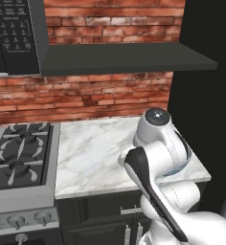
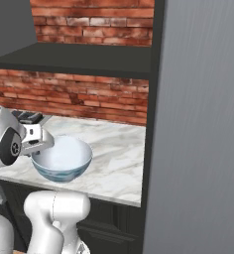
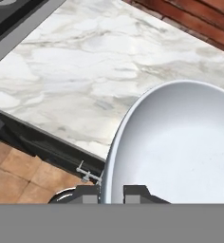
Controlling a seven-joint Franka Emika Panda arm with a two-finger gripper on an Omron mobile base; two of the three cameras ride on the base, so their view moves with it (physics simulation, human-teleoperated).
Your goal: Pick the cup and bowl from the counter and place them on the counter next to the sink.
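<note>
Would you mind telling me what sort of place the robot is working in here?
A rendered home kitchen, it seems: a gas stove beside a white marble counter over dark cabinet fronts, with a red brick wall behind.

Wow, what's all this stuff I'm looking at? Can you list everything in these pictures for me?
bowl: one, glossy pale blue-white with a darker blue-grey lower part, over the near part of the counter, its rim between the gripper's fingers.
counter: one, white marble with grey veins, right of the stove, over dark cabinet fronts.
stove: one, grey with black grates, left of the counter; knobs along its front.
microwave: one, black, above the stove.
shelf: one, dark grey, above the counter.
brick wall: red-brown, behind the counter.
tall panel: one, grey, right of the counter.
floor: orange-brown tiles, below the cabinets.
gripper: one, dark finger tips straddling the bowl's rim.
arm: one, white with dark joints.
</note>
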